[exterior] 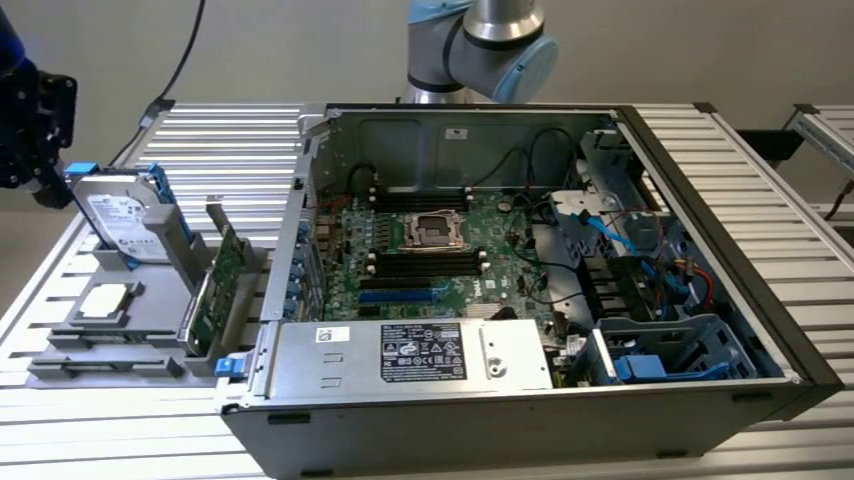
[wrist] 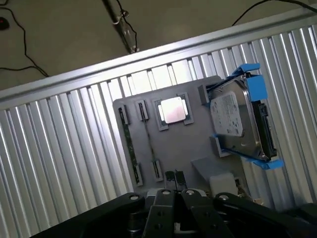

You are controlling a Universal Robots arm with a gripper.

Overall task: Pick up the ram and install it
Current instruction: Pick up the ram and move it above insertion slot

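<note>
The ram (wrist: 128, 145) is a long thin green stick standing on edge in the clips of a grey holder tray (wrist: 198, 148), on the side away from the hard drive. My gripper (wrist: 177, 194) hangs above the tray, nearer its opposite edge and apart from the ram. In the exterior view the gripper (exterior: 34, 120) is the black block high at the exterior view's left, above the tray (exterior: 80, 345). The open computer case (exterior: 534, 300) lies beside it, with the black memory slots (exterior: 424, 262) on its motherboard.
On the tray are a hard drive in blue brackets (wrist: 237, 121), a silver CPU (wrist: 173, 109) and an upright wider green expansion card (exterior: 214, 290). The case walls, cables and power supply (exterior: 414, 355) crowd the board. All of it rests on a ribbed metal table (wrist: 59, 163).
</note>
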